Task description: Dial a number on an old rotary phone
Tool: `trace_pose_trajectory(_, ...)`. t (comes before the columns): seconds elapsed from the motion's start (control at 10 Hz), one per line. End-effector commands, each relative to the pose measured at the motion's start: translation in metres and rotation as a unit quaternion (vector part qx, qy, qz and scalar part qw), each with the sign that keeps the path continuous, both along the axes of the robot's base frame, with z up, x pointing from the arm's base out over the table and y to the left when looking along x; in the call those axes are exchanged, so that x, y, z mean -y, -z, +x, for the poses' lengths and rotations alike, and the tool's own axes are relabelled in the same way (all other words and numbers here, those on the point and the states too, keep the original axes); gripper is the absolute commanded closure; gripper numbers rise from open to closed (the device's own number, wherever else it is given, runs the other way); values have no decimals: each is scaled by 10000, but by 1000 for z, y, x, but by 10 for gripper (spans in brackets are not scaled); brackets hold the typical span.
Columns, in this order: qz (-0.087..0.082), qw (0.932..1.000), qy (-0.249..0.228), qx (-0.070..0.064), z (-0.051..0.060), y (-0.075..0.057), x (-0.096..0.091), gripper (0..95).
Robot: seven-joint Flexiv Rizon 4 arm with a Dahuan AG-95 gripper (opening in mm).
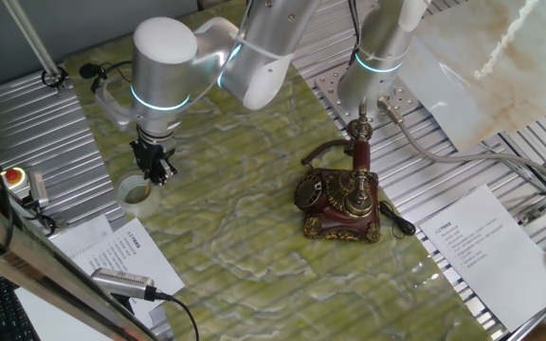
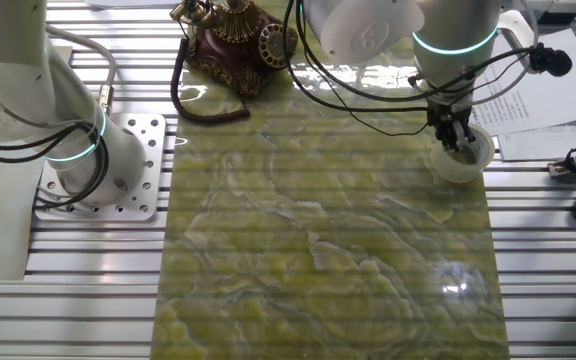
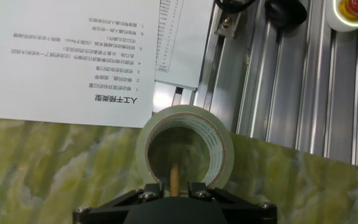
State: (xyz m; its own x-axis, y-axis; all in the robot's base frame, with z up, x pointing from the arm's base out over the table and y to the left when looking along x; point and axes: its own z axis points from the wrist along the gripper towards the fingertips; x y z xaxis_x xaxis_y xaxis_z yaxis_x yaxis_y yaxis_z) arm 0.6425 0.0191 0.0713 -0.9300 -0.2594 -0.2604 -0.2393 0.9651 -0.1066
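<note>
Counted: one old rotary phone (image 1: 341,197); one clear tape roll (image 3: 185,148); one gripper (image 1: 155,169); one robot arm (image 1: 254,57); printed sheets (image 1: 112,254), apparently three; one red-button box (image 1: 15,180).

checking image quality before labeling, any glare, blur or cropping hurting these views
The other fixed view: bright glare spot on the green mat, and the rotary phone cropped at the top edge. One fixed view: blurred foreground bar. Hand view: sharp tape roll, gripper cropped at the bottom.
</note>
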Motion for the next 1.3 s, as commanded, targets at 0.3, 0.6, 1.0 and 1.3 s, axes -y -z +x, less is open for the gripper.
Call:
trace_pose_trajectory(0.3,14,10000,-9,21,0,0,0,950)
trace_pose_trajectory(0.6,85,9999,31,49,1,-2,-1,950)
trace_pose_trajectory(1.0,104,9995,-156,-255,6,-15,0,950)
trace_pose_trajectory(1.3,53,9984,-428,-374,11,-28,5,950)
